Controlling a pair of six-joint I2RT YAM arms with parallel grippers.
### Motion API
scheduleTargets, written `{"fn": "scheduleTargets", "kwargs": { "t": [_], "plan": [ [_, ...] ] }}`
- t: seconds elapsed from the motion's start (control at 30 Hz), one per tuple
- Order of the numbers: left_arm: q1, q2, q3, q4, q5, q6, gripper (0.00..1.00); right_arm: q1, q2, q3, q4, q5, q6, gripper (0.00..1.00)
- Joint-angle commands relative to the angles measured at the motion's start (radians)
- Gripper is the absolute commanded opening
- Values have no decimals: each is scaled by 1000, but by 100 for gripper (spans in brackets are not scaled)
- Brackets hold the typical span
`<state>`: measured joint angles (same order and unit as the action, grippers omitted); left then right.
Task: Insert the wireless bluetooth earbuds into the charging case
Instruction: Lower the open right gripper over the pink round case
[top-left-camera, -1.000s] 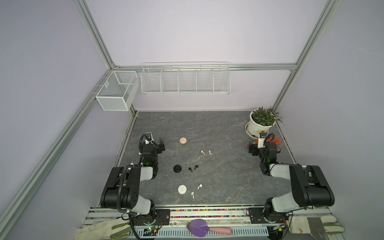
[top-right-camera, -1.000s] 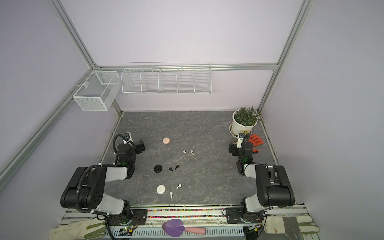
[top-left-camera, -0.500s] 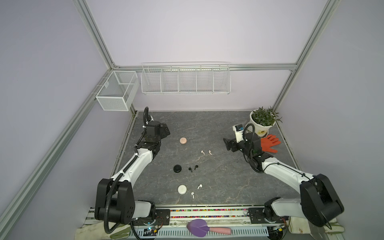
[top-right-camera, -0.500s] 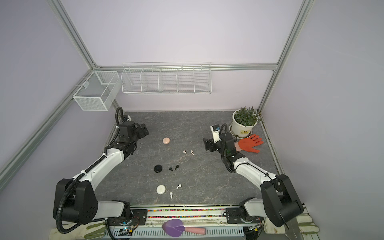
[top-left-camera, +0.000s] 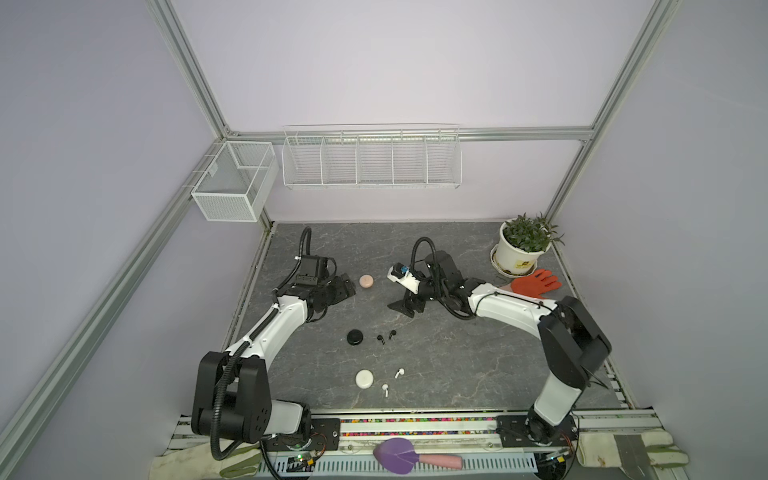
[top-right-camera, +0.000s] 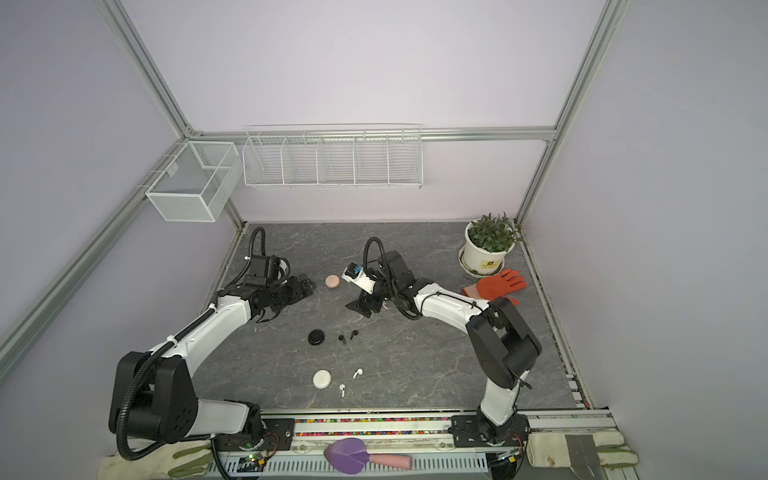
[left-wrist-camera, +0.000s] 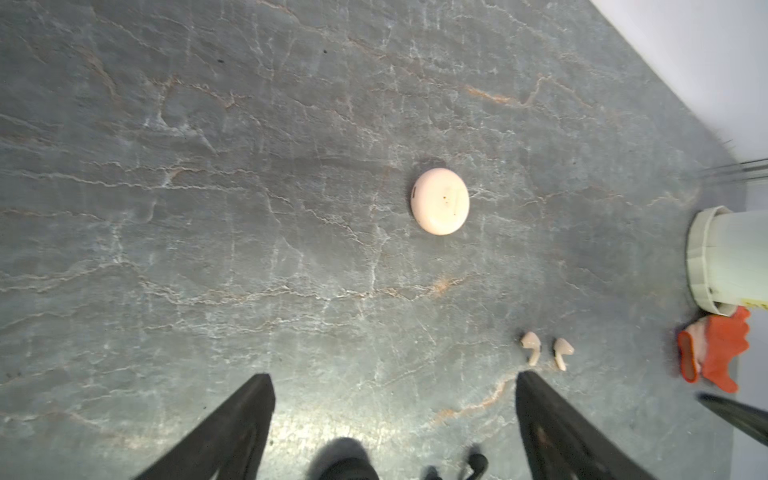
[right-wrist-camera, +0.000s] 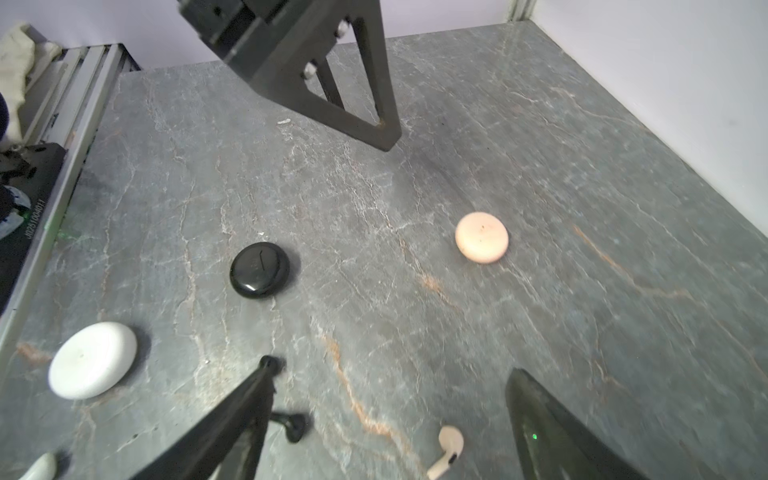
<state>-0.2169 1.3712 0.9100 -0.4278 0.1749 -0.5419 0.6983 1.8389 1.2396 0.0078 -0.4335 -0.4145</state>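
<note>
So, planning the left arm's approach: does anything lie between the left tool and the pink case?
Nothing: in the left wrist view the table between the left tool and the pink case is bare; the pink earbuds lie off that line.

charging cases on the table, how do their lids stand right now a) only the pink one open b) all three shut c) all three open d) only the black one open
b: in the right wrist view the pink case, the black case and the white case each show a smooth closed dome, with no lid raised.
</note>
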Motion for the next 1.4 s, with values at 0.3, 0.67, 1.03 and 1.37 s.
{"fn": "scheduleTargets", "kwargs": {
  "t": [0.3,0.67,1.03,1.37],
  "plan": [
    [56,-25,-23,-20,-24,-75,94,31,374,494,-261,245,611,98],
    [56,-4,-32,-8,-35,-83,98,97,627,905,-536,431,815,95],
    [56,-30,-71,14,-36,-90,99,134,812,1176,-669,568,779,85],
    [65,-55,-113,30,-41,-89,100,156,871,1227,-657,629,745,70]
  ]
}}
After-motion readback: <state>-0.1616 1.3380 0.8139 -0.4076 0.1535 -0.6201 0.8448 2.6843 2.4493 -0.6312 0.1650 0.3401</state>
